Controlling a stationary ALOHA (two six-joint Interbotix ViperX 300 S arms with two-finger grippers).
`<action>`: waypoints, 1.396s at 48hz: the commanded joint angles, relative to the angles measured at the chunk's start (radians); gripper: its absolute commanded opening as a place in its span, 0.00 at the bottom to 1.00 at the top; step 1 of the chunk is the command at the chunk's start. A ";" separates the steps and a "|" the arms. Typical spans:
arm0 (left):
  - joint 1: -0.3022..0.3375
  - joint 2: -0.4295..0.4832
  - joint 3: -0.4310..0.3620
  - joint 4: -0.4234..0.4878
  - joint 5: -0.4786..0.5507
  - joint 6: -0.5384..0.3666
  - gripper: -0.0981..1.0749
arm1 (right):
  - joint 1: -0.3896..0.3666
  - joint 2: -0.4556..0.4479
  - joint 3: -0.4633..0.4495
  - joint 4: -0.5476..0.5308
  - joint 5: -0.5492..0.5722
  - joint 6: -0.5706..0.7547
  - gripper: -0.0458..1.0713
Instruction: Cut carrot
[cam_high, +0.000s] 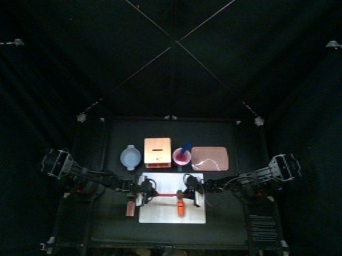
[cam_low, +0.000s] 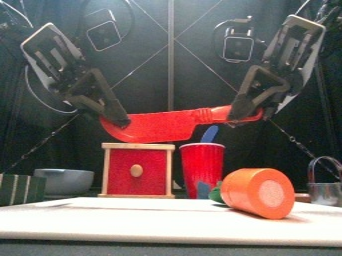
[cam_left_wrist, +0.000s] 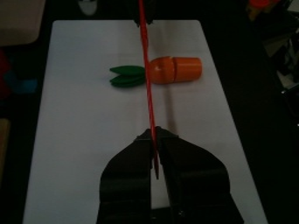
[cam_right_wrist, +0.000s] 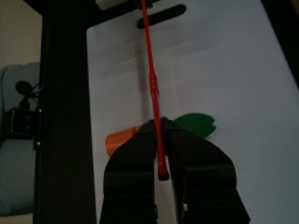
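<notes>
Below, the carrot (cam_left_wrist: 173, 67) lay on the board (cam_left_wrist: 82, 131), apart from both sets of fingers (cam_low: 118, 118), each clenched on the red knife (cam_low: 167, 124).

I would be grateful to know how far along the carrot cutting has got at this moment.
Done: the carrot lies on the white board, and the red knife is off the table. In hand: the left gripper and right gripper hold the knife at opposite ends, level above the carrot. Left: the cut itself; the carrot shows as one piece, greens attached, with the blade not yet touching it.
</notes>
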 joint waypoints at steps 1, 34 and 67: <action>-0.025 0.028 -0.046 -0.002 -0.038 0.003 0.46 | 0.034 -0.040 0.014 0.006 0.003 0.003 0.35; -0.071 0.296 -0.264 0.021 -0.106 0.006 0.46 | 0.147 -0.173 0.123 -0.060 0.147 0.003 0.35; -0.038 0.311 -0.279 0.066 -0.100 0.009 0.46 | 0.114 -0.173 0.120 -0.198 0.196 0.003 0.35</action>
